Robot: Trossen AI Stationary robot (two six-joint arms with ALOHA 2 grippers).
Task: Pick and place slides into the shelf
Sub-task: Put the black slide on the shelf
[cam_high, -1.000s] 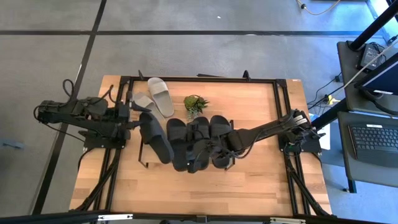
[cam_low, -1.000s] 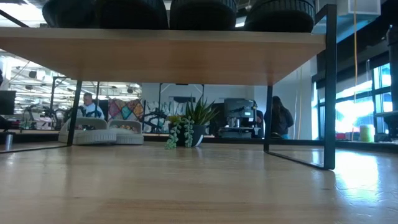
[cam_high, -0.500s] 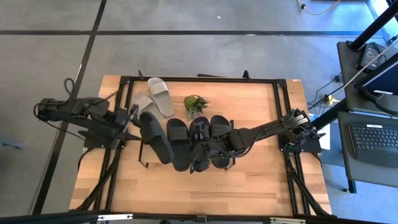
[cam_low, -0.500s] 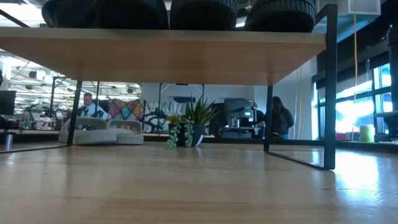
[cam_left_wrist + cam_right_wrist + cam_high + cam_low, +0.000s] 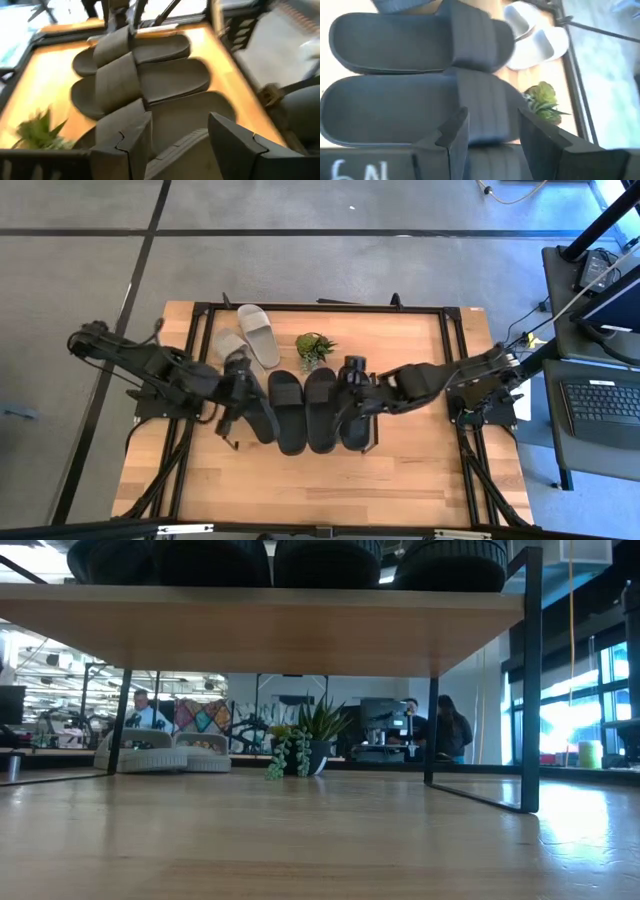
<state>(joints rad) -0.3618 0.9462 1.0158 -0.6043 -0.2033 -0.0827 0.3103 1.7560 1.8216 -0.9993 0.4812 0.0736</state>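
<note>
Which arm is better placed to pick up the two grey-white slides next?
Left. The left gripper is over the leftmost black slide, close to the grey-white slides; the right gripper is farther, past the plant.

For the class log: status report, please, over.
Left claw open over the leftmost black slide. Right claw open over the rightmost. Four black slides on shelf; two white remain.

Open-plan robotics lab/office: grey concrete floor (image 5: 330,270), side desk w/ keyboard (image 5: 600,402), people (image 5: 448,730) at workstations and a monitor (image 5: 380,720) behind wooden test table (image 5: 420,470).
</note>
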